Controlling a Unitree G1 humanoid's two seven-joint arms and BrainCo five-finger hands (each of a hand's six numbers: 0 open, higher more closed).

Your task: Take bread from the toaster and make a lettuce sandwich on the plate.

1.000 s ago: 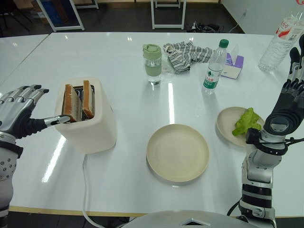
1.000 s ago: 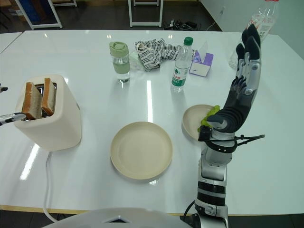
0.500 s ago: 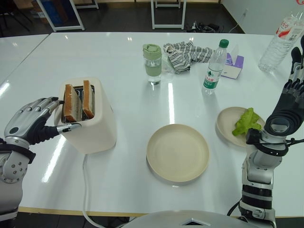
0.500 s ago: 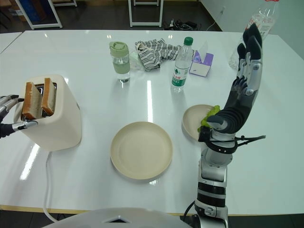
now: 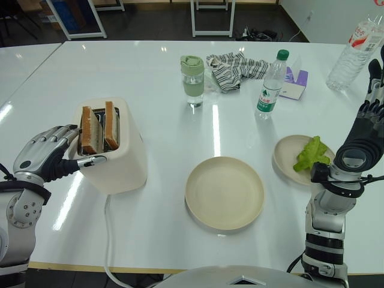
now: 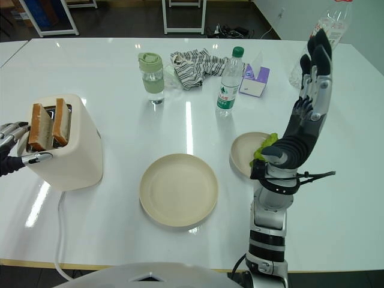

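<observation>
A cream toaster (image 5: 117, 157) stands at the left of the white table with two slices of bread (image 5: 90, 129) (image 5: 111, 124) sticking up from its slots. My left hand (image 5: 43, 158) rests against the toaster's left side, fingers extended, thumb lying along the front edge below the bread; it holds nothing. A large cream plate (image 5: 224, 192) lies bare in the middle. To its right a smaller plate (image 5: 283, 157) carries a lettuce leaf (image 5: 311, 154). My right hand (image 6: 315, 69) stands raised upright above the small plate's right side, fingers extended.
At the back stand a green cup (image 5: 192, 81), a striped cloth (image 5: 237, 67), a green-capped water bottle (image 5: 271, 84), a purple tissue box (image 5: 294, 84) and a big clear bottle (image 5: 354, 54). The toaster's cord (image 5: 108, 240) runs off the front edge.
My left hand has come down a little at the toaster's side and its fingers have stayed spread. The right arm has stayed put.
</observation>
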